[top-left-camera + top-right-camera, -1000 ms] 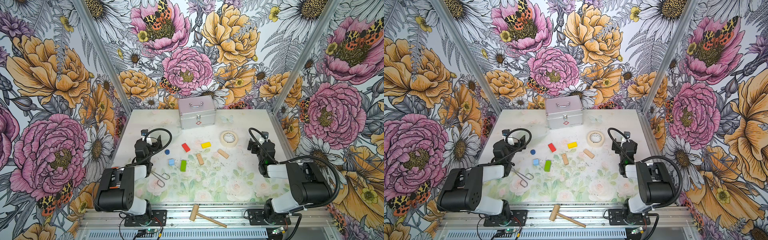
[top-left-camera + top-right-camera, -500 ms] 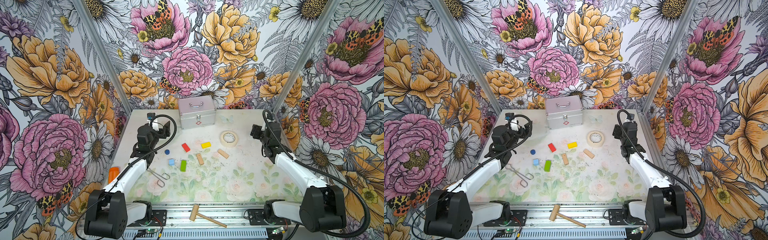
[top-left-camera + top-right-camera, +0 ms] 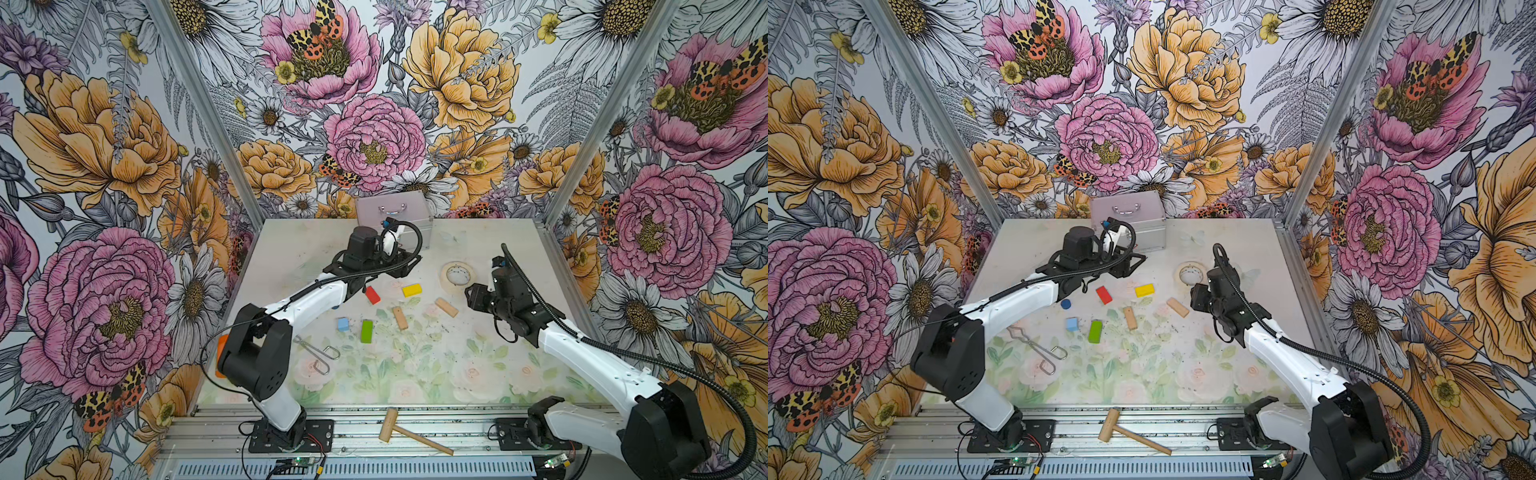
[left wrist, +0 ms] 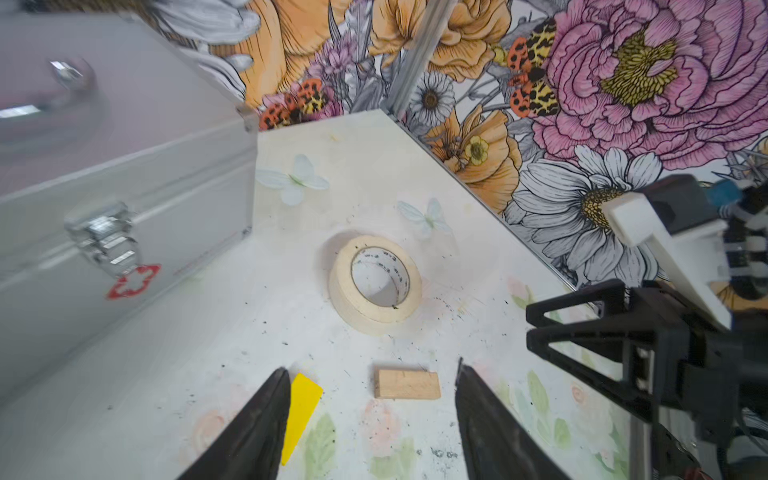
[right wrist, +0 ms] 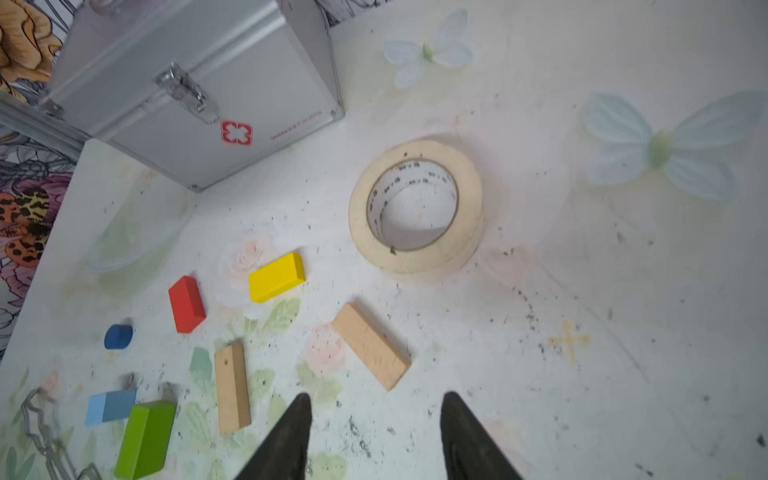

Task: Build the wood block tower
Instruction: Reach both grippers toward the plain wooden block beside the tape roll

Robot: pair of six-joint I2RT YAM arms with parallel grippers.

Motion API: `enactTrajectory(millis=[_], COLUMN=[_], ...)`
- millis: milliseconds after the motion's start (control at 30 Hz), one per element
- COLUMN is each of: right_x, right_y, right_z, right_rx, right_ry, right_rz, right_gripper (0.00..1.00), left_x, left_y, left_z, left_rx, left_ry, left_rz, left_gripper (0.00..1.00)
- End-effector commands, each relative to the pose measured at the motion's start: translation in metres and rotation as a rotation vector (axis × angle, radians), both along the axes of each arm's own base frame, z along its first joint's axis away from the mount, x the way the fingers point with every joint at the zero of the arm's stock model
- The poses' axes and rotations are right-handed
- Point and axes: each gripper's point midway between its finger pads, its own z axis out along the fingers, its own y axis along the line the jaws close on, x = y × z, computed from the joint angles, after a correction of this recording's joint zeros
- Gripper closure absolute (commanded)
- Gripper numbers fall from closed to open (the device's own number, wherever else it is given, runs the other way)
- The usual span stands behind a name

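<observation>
1. Table point(image 3: 457, 374): floral top, holds everything but the mallet.
2. Silver case point(image 5: 208, 104): shut, at the back edge.
3. Left gripper point(image 4: 372, 368): jaws partly apart, empty, above the table just in front of the case.
4. Right gripper point(image 5: 377, 395): jaws partly apart, empty, just beside one tan bar point(image 5: 370, 345).
5. Tape roll point(image 5: 415, 262): flat, behind that bar.
6. Wood blocks point(image 3: 400, 318): loose mid-table, none stacked. Other tan bar point(image 5: 232, 388), green bar point(image 5: 145, 438), yellow bar point(image 5: 276, 277), red bar point(image 5: 187, 305), light blue cube point(image 5: 110, 407), dark blue cylinder point(image 5: 118, 336).

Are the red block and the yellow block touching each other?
Apart. The right wrist view shows a clear gap between the red block and the yellow block.
</observation>
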Motion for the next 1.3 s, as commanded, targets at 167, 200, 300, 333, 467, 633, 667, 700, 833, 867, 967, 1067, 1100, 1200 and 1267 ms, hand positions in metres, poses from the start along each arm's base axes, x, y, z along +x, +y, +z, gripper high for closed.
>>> enactTrajectory(millis=[167,200,300,333,467,633,667,700,833,867,967,1067,1100,1200,1267], right_x=[-0.027,-0.029,-0.029,-0.028,-0.026,-0.025,-0.025,-0.024,-0.022,-0.021,-0.018,-0.015,-0.014,-0.012,-0.011], right_y=[0.012,0.013,0.015,0.016,0.018,0.017,0.016,0.016,0.015,0.014,0.014,0.015,0.017,0.019,0.021], right_z=[-0.039,-0.044,-0.056,-0.058,-0.064,-0.071,-0.072,-0.073,-0.077,-0.078,-0.080,-0.082,-0.082,-0.086,-0.088], right_rx=[0.053,0.049,0.061,0.069,0.080,0.090,0.093,0.098,0.123,0.133,0.166,0.187,0.191,0.203,0.214], right_ry=[0.140,0.154,0.180,0.181,0.190,0.202,0.205,0.207,0.215,0.217,0.219,0.222,0.224,0.231,0.238], right_rz=[-0.058,-0.059,-0.070,-0.073,-0.085,-0.111,-0.116,-0.121,-0.139,-0.146,-0.155,-0.154,-0.154,-0.150,-0.150], right_gripper=[0.65,0.65,0.64,0.63,0.58,0.54,0.54,0.53,0.52,0.52,0.53,0.54,0.56,0.58,0.58], left_x=[-0.005,-0.007,-0.008,-0.009,-0.014,-0.014,-0.013,-0.012,-0.009,-0.009,-0.009,-0.007,-0.007,-0.006,-0.005], left_y=[-0.043,-0.048,-0.059,-0.060,-0.065,-0.070,-0.070,-0.069,-0.070,-0.071,-0.073,-0.076,-0.077,-0.077,-0.076], left_z=[-0.061,-0.065,-0.080,-0.084,-0.105,-0.121,-0.124,-0.127,-0.133,-0.136,-0.142,-0.146,-0.148,-0.152,-0.154], left_rx=[0.030,0.030,0.042,0.049,0.115,0.173,0.182,0.190,0.204,0.214,0.236,0.236,0.239,0.249,0.253], left_ry=[0.217,0.225,0.261,0.275,0.299,0.314,0.317,0.322,0.327,0.331,0.336,0.342,0.346,0.355,0.360], left_rz=[-0.118,-0.133,-0.154,-0.154,-0.161,-0.152,-0.145,-0.138,-0.131,-0.130,-0.135,-0.138,-0.140,-0.136,-0.134], left_gripper=[0.53,0.53,0.54,0.55,0.56,0.56,0.57,0.57,0.57,0.58,0.59,0.61,0.62,0.63,0.64])
